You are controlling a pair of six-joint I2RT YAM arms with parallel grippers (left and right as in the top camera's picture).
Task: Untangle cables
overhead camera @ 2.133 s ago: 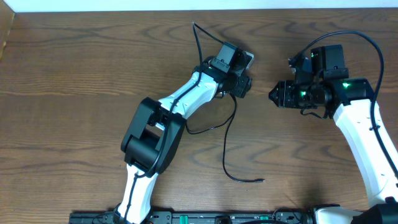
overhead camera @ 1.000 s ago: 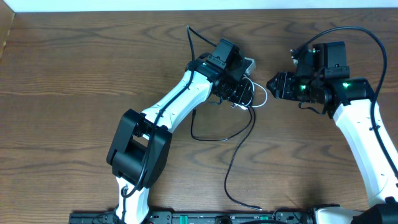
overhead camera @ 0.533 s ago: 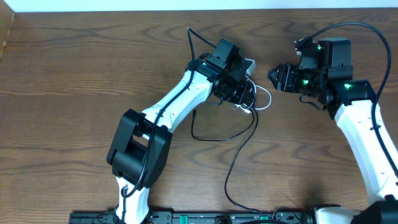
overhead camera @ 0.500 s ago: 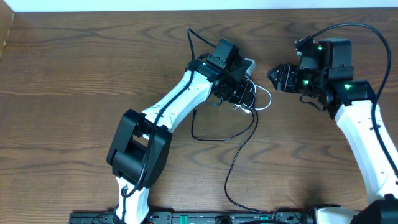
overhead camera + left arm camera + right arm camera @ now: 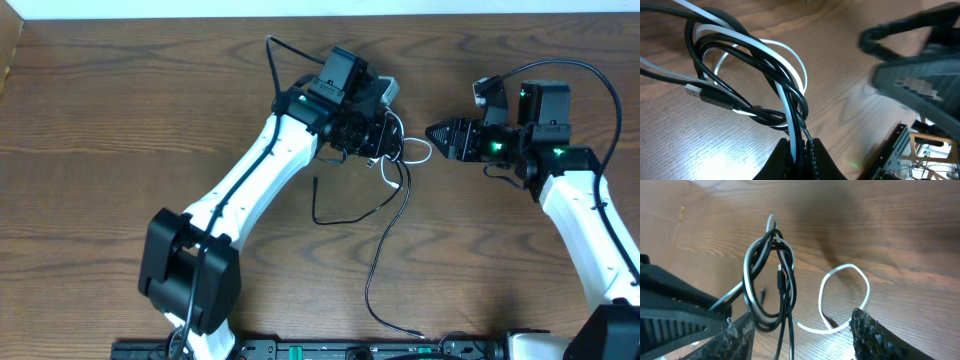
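Nearest us, the black cable (image 5: 368, 288) trails its free end over the wooden table (image 5: 100, 150) close to the front edge. Farther in, our left gripper (image 5: 796, 146) is clenched on the cables (image 5: 771, 116), with black loops knotted round the white cable (image 5: 786, 102). A white loop hangs above the wood toward our right gripper (image 5: 801, 316), whose jaws stand apart, grasping nothing.

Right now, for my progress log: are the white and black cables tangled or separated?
Tangled: the white cable and black cable loop through each other, both pinched in the left gripper.
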